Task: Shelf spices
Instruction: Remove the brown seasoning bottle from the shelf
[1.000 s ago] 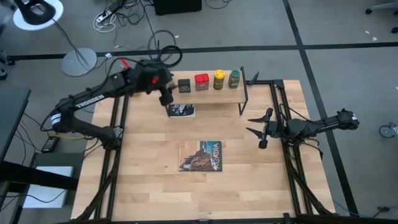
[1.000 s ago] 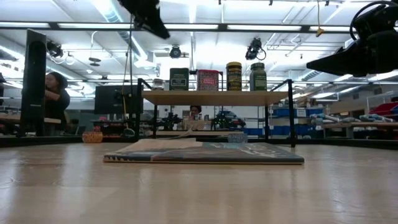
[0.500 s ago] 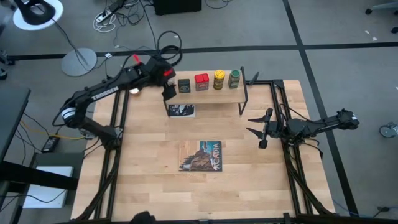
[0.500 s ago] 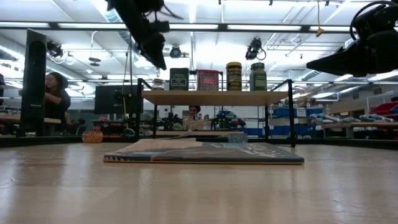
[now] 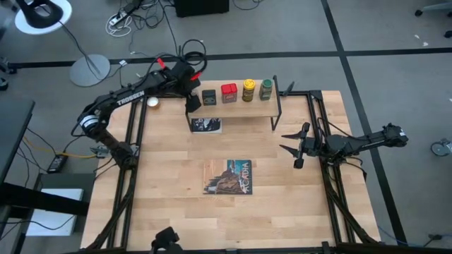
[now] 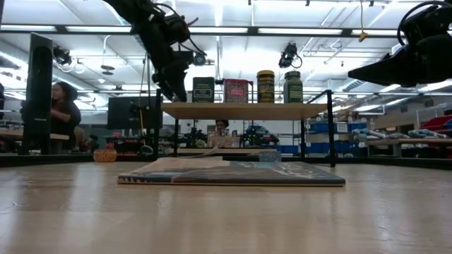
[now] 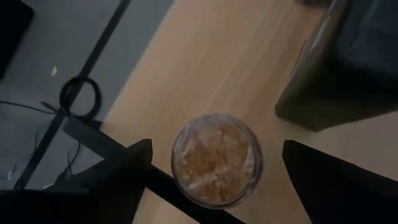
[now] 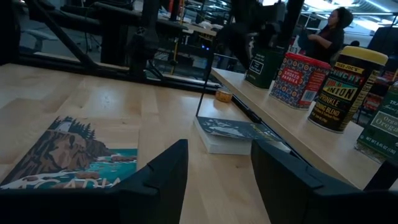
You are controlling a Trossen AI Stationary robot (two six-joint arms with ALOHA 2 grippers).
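Observation:
The light wooden shelf (image 5: 240,108) stands at the table's far edge. On its board stand a black tin (image 5: 209,97), a red tin (image 5: 229,92), a yellow-capped jar (image 5: 248,89) and a green-capped jar (image 5: 266,89). A tiny clear jar (image 7: 216,158) with pale contents stands at the shelf's left end, beside the black tin (image 7: 348,62). My left gripper (image 5: 191,104) hangs open just above this jar, one finger on either side, apart from it. My right gripper (image 5: 288,144) waits open at the table's right, holding nothing.
A picture-covered book (image 5: 229,176) lies flat at the table's middle. A smaller book (image 5: 205,125) lies under the shelf's left part. A small round thing (image 5: 152,102) rests on the table left of the shelf. People stand in the room behind.
My left gripper has come down and gone toward the far edge, from high above the table to the shelf's left end beside the black tin, tipping further down. The spices and the shelf have stayed in place.

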